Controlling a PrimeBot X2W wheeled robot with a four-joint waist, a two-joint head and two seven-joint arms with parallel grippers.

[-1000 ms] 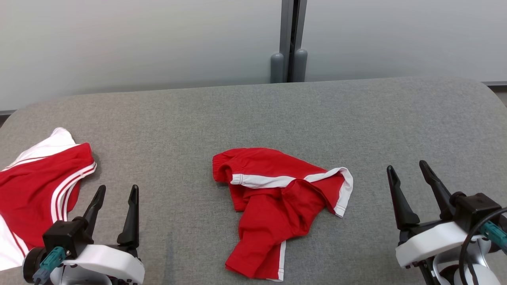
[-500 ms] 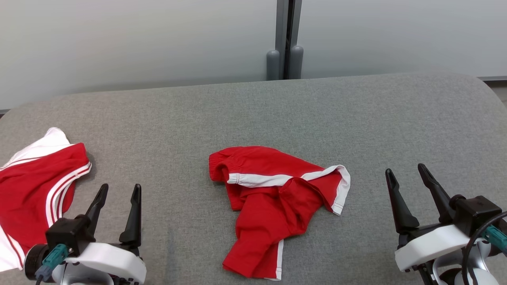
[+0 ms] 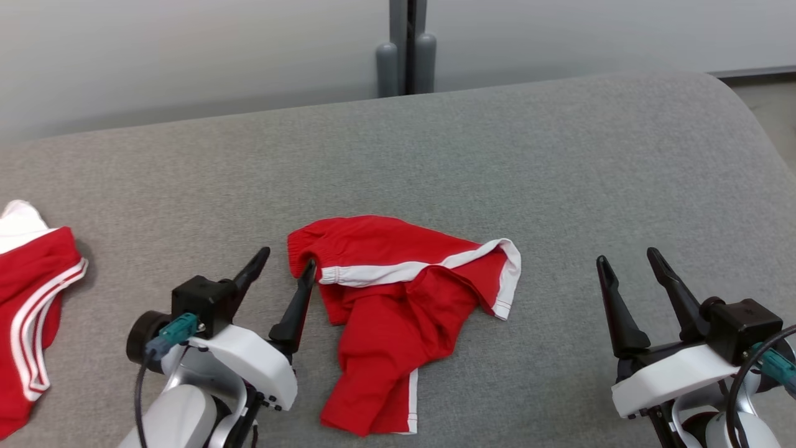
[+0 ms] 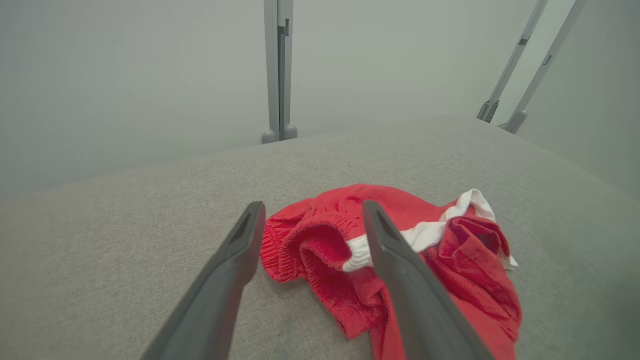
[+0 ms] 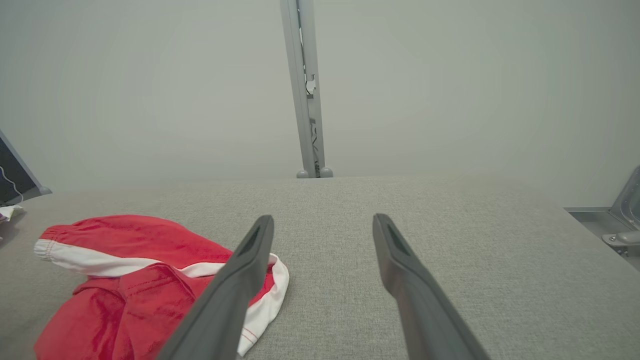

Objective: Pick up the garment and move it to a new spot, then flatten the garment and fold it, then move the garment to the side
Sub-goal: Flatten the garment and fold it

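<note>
Nearest you, your left fingers (image 3: 295, 305) are standing spread wide, pinching nothing, and pointing at the left end of the garment (image 3: 398, 292). One fingertip is sitting right at the gathered waistband, though you cannot tell whether it is touching. In the left wrist view the ribbed waistband opening is showing between the two fingers. Your right fingers (image 3: 615, 311) are also standing spread and empty, well apart from the garment's right edge. The garment is lying crumpled near the middle of the table (image 3: 559, 186). It is soft red cloth, with a white band running across it, a white-edged hem curling up on the right and a fold trailing toward you. The table is wearing a gray woven covering with rounded corners. Off to the left a second garment (image 3: 31, 298), red with white stripes, is lying on the table. Beyond, a gray post (image 3: 407, 50) is rising against a pale wall (image 3: 186, 56).
</note>
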